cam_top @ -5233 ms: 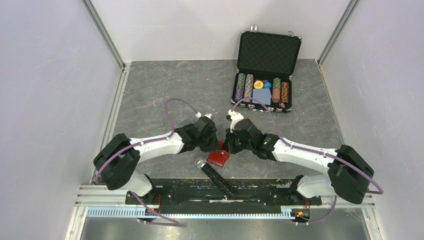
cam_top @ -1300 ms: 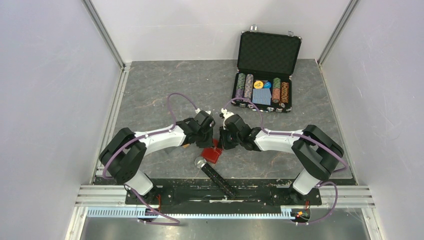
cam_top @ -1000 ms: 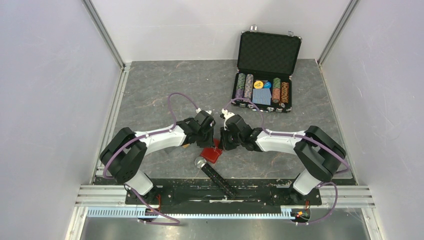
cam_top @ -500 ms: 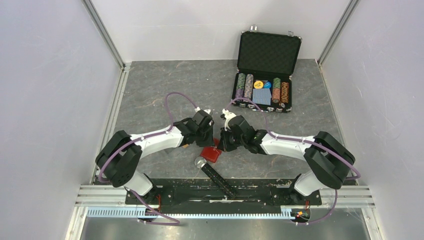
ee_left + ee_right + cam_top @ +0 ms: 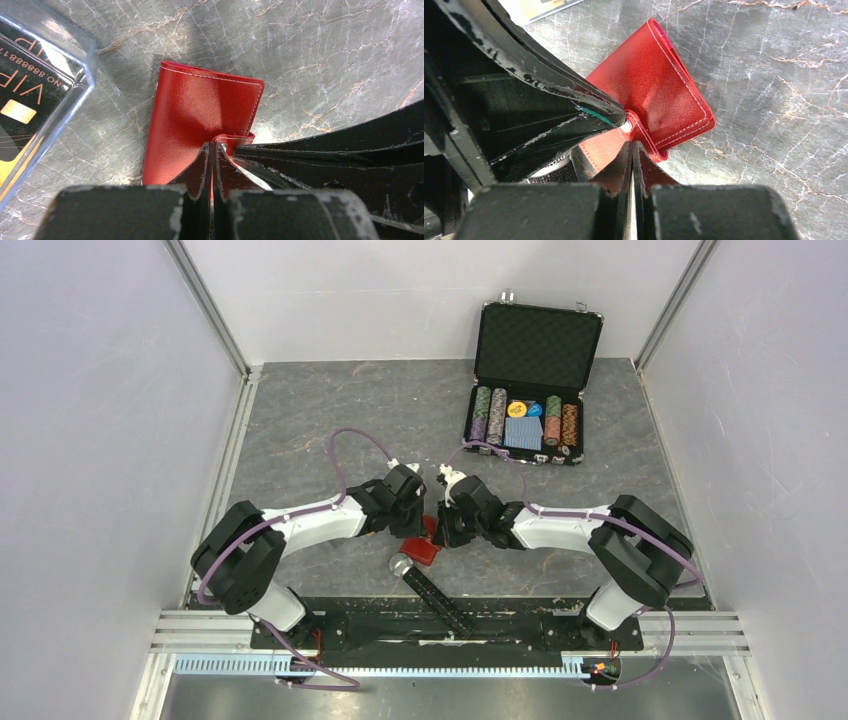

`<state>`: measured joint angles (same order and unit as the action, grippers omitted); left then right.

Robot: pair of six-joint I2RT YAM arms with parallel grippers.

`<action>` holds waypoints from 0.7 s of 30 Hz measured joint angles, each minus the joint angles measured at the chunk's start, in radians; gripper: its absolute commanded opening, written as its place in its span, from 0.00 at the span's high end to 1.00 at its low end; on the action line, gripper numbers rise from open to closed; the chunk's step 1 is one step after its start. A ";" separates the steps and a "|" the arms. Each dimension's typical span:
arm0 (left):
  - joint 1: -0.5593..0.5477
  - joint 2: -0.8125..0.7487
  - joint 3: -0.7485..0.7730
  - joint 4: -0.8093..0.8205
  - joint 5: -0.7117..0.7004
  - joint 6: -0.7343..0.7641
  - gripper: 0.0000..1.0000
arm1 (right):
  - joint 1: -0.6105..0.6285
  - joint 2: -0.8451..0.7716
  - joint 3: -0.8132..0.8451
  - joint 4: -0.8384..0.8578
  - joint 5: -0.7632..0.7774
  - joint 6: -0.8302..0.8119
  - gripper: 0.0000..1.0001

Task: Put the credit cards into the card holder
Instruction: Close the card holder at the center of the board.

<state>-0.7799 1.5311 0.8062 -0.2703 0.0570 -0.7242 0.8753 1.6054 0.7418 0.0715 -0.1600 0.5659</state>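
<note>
The red card holder [image 5: 425,551] lies folded shut on the grey table between both grippers. In the left wrist view it [image 5: 200,112] fills the middle, and my left gripper [image 5: 214,148] is shut on its closing tab [image 5: 234,139]. In the right wrist view my right gripper [image 5: 632,146] is shut at the same tab of the holder [image 5: 659,92], just below the snap [image 5: 626,127]. The two grippers [image 5: 417,521] [image 5: 446,530] meet tip to tip. A black and gold credit card [image 5: 17,95] lies inside a clear plastic case [image 5: 75,75] to the left of the holder.
An open black poker-chip case [image 5: 530,390] with chips and a blue deck stands at the back right. A black bar with a round metal end [image 5: 432,587] lies just in front of the holder. Grey walls close in both sides.
Both grippers have stayed together at the holder's tab. The arms have shifted slightly, and the holder has moved a little to the left.
</note>
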 measured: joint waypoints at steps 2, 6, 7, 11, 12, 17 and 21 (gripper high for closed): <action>0.000 0.002 0.000 0.003 0.000 0.000 0.98 | 0.000 0.000 0.000 0.003 0.000 0.000 1.00; 0.000 0.006 0.000 0.011 0.000 0.000 0.98 | 0.000 0.002 0.001 0.004 0.001 0.001 1.00; 0.000 0.007 0.000 0.011 -0.001 0.000 0.98 | 0.000 0.004 0.002 0.004 0.002 0.001 1.00; 0.001 0.016 0.002 0.015 -0.009 -0.001 0.98 | 0.000 0.019 0.018 0.005 0.001 0.001 1.00; 0.003 0.018 0.003 0.015 -0.011 -0.001 0.98 | 0.000 0.025 0.023 0.006 0.000 0.002 1.00; 0.003 0.030 0.010 0.009 -0.034 -0.008 0.98 | 0.000 0.037 0.029 0.018 -0.004 0.005 1.00; -0.010 0.030 0.014 0.000 -0.062 -0.020 0.98 | 0.000 0.041 0.029 0.024 -0.006 0.014 1.00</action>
<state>-0.7895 1.5608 0.8200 -0.2703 -0.0048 -0.7444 0.8753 1.6466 0.7704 0.0956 -0.1665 0.5800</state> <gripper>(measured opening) 0.028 0.003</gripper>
